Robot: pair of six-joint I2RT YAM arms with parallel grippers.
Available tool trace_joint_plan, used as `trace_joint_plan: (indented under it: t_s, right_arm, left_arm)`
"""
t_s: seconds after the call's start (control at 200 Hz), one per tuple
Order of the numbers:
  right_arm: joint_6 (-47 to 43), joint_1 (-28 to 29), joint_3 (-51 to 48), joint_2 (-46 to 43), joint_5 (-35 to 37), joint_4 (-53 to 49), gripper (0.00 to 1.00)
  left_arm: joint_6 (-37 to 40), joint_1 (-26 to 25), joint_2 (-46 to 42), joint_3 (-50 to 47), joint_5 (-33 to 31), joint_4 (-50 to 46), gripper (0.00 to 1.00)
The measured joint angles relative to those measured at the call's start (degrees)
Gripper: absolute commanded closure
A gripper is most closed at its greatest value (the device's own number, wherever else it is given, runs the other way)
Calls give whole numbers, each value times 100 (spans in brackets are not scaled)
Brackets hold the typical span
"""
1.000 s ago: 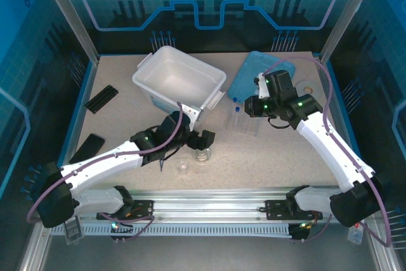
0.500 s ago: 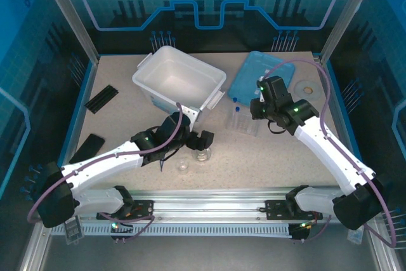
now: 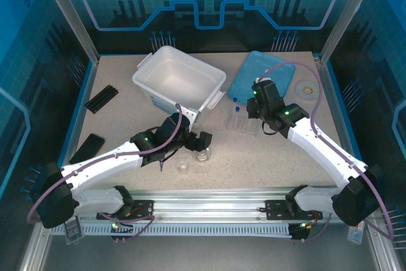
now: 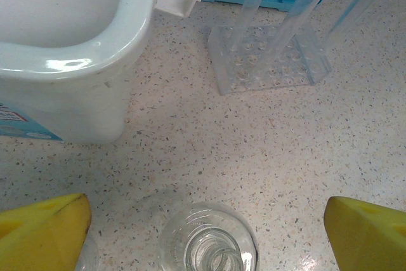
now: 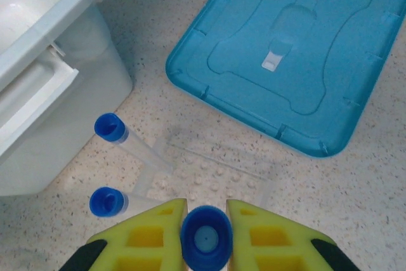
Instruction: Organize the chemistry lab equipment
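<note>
Right gripper [image 5: 205, 215], clamped on a clear blue-capped tube [image 5: 206, 239] above the clear plastic tube rack [image 5: 219, 172], could tip the light rack if it misses a hole; left gripper [image 4: 208, 223] hangs wide apart over a small clear glass flask [image 4: 208, 251].

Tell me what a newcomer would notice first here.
The big white bin sits at the table's back centre, with a blue lid lying flat to its right. Nearer, the right gripper pinches a blue-capped tube over the clear rack. The left gripper hangs open above a small glass vessel.
</note>
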Motion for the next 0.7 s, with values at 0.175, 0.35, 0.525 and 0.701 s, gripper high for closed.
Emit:
trace_joint_plan:
  t_s: [0.175, 0.35, 0.525, 0.701]
  right_arm:
    - [-2, 0, -105, 74, 111, 337, 82]
    - [-2, 0, -131, 251, 162, 660, 81]
    - [-2, 0, -173, 444, 238, 839, 82]
    - [-2, -11, -236, 555, 238, 970, 82]
  left_arm:
    - [-11, 0, -87, -59, -20, -11, 5]
    - [-13, 0, -114, -61, -59, -9, 5]
    - [-13, 0, -190, -63, -85, -13, 5]
    - [-13, 2, -264, -103, -122, -57, 5]
